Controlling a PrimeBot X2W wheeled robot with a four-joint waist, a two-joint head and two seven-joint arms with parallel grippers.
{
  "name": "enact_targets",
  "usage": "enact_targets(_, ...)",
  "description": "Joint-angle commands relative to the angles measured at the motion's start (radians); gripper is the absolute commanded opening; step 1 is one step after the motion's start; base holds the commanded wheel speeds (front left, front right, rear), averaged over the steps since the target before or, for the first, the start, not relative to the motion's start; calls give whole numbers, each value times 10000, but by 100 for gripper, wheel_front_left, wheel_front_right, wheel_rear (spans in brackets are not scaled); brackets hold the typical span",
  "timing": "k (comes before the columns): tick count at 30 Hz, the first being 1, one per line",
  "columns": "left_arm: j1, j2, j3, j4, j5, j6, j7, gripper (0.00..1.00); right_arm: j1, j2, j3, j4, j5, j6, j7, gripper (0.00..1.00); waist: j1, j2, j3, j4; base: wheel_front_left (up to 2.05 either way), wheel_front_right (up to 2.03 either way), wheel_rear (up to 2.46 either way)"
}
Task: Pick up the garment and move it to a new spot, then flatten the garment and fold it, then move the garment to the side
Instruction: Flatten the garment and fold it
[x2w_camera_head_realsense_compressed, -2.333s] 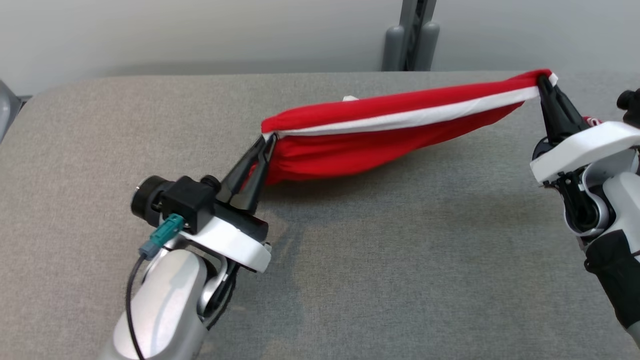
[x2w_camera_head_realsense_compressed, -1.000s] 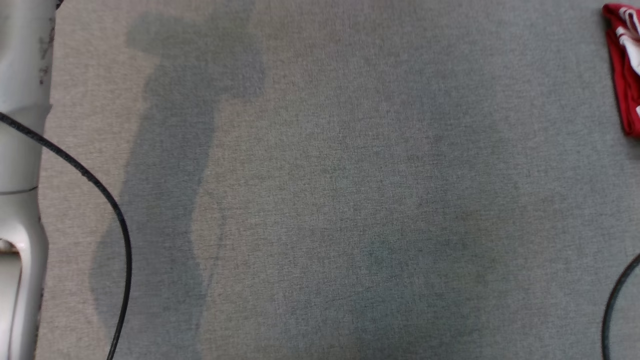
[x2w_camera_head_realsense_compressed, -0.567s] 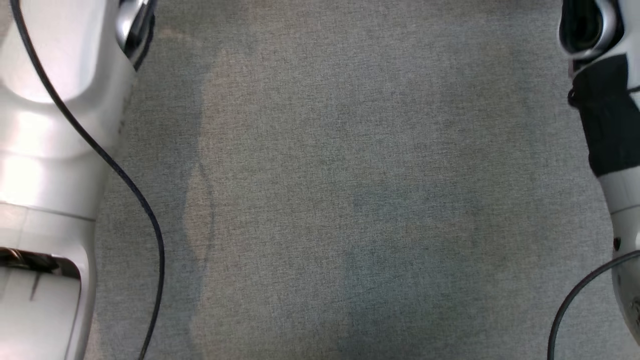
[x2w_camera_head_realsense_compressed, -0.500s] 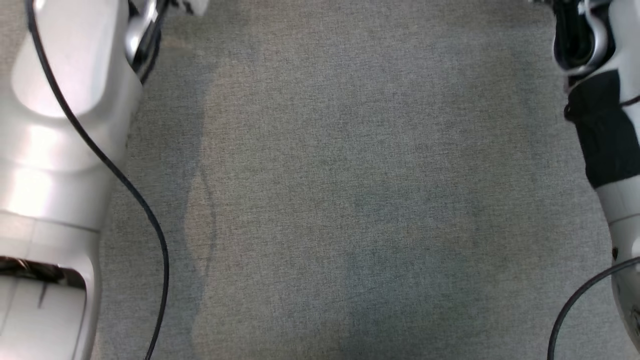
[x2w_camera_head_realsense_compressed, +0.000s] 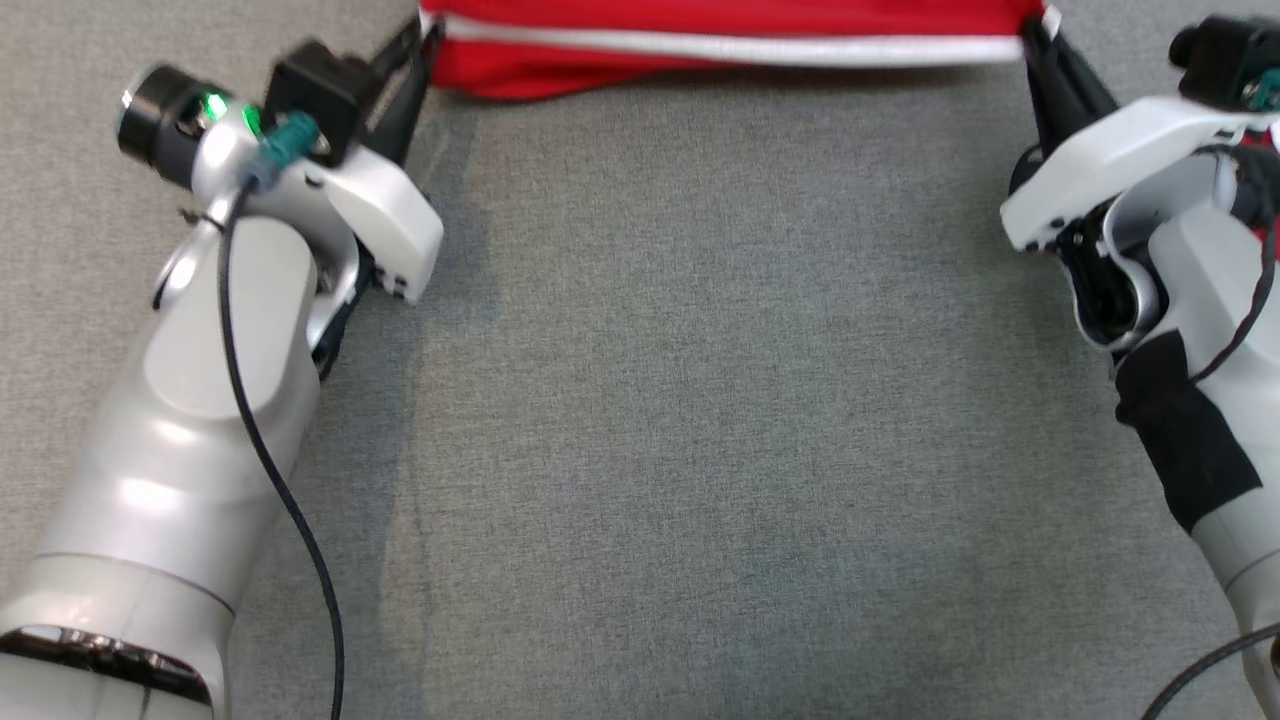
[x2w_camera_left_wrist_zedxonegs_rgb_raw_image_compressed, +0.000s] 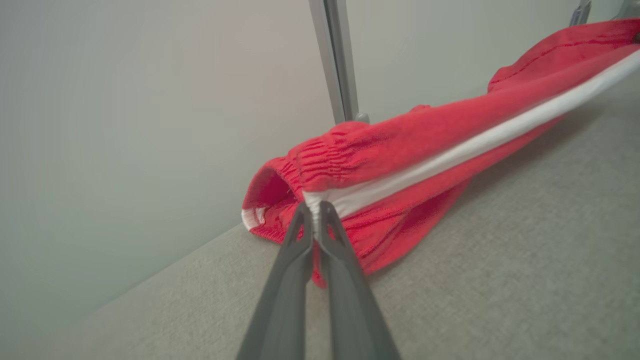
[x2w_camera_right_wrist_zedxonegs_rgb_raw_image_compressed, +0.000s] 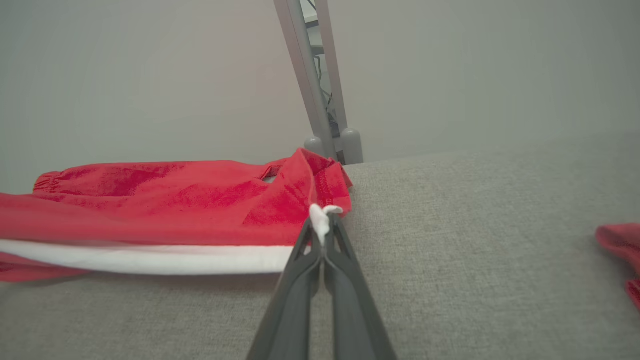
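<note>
The garment (x2w_camera_head_realsense_compressed: 720, 25), slanted and sagging earlier, is now stretched level toward the far edge of the table (x2w_camera_head_realsense_compressed: 700, 420), its ends clamped by the left gripper (x2w_camera_head_realsense_compressed: 426, 40) and right gripper (x2w_camera_head_realsense_compressed: 1032, 32), and is judged ready for flattening.

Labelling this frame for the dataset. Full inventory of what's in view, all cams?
garment: one, red with a white stripe, strung between both tools at the table's far side
second cloth: one, red, on the table at the right wrist view's right edge
table: one, grey fabric top
post: one, grey metal, behind the table
wall: pale grey, at the back
cables: two, black, one by each forearm
left tool: dark, shut on the garment's striped end
right tool: dark, shut on the other striped end
forearms: two, pale
</note>
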Motion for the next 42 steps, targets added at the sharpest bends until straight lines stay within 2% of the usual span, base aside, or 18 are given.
enact_targets(1,238,65,-191,232,102,-51,-39,0,257,-149,164,85,196,1,199,0,0,0,-304,34,0,0,0)
enact_targets(6,594,175,-1131,798,471,-60,-39,0,738,-357,707,157,643,-1,797,0,0,0,-707,39,0,0,0)
enact_targets(7,773,193,-1563,1030,534,-64,-39,0,924,-483,971,145,825,-1,1094,0,0,0,-876,27,0,0,0)
enact_targets(11,933,186,-2151,1567,592,-67,29,0,1200,-684,1310,141,1128,-1,1545,0,0,0,-1153,31,0,0,0)
enact_targets(18,1308,25,-3101,2398,-32,-66,328,0,1611,-1188,2055,-42,1712,-4,2482,0,0,0,-1716,23,0,0,0)
enact_targets(25,1810,137,-4218,2410,-1048,-67,726,0,2026,-1710,3000,-701,2329,-5,3619,0,0,0,-2258,54,0,0,0)
enact_targets(29,2107,441,-4952,2112,-1506,-67,832,0,2357,-2162,3631,-1276,2769,-5,4532,0,0,0,-2606,77,0,0,0)
enact_targets(35,2807,990,-6085,1145,-2784,-68,1619,0,2894,-3012,4472,-2373,3537,-11,5942,0,0,0,-3183,146,0,0,0)
enact_targets(41,3265,2055,-7146,-608,-4053,-66,2488,0,3450,-4032,4791,-3419,4439,-13,7358,0,0,0,-3640,223,0,0,0)
enact_targets(42,3420,2488,-7326,-1251,-4443,-63,2782,0,3639,-4363,4821,-3759,4670,-15,7750,0,0,0,-3782,259,0,0,0)
